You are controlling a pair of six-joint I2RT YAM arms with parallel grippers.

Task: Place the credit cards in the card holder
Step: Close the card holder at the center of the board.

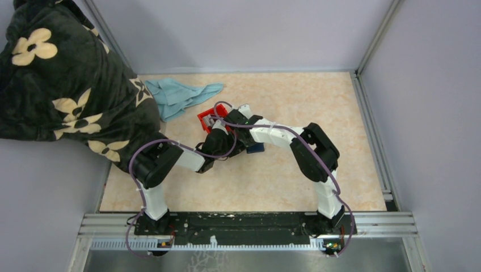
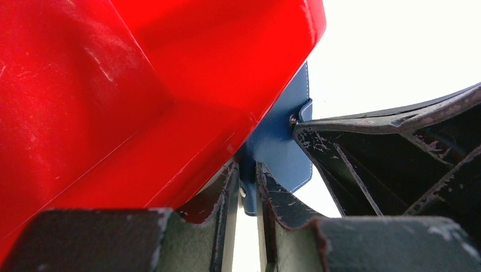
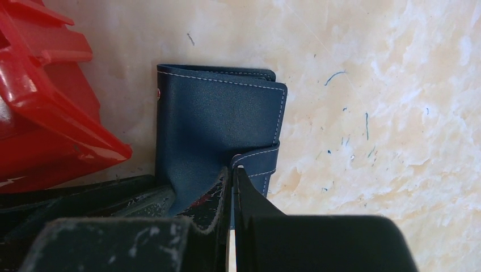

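Two arms reach in from the near rail and meet just short of the red bin [image 1: 211, 118], out on the bench [image 1: 317, 102]. Just beside the bin's near right corner lies the card holder [image 3: 215, 119], folded shut with its navy outside up. Its snap tab [image 3: 262, 158] is wrapped round the edge farthest from the bin. The left tool [image 2: 248, 170] comes in close under the bin's wall. Its fingers stand only a narrow way apart, with a strip of the card holder's blue edge caught between them. The right tool [image 3: 232, 170] sits on the card holder's side away from the bin, fingers pressed tight together, and the free end of the snap tab seems pinched at their tips. The two tools are very near each other there. Beyond the bin, off its far left side, a light blue cloth [image 1: 178, 95] lies crumpled. Farther left again, a dark fabric with pale flowers [image 1: 57, 85] hangs over the bench's edge
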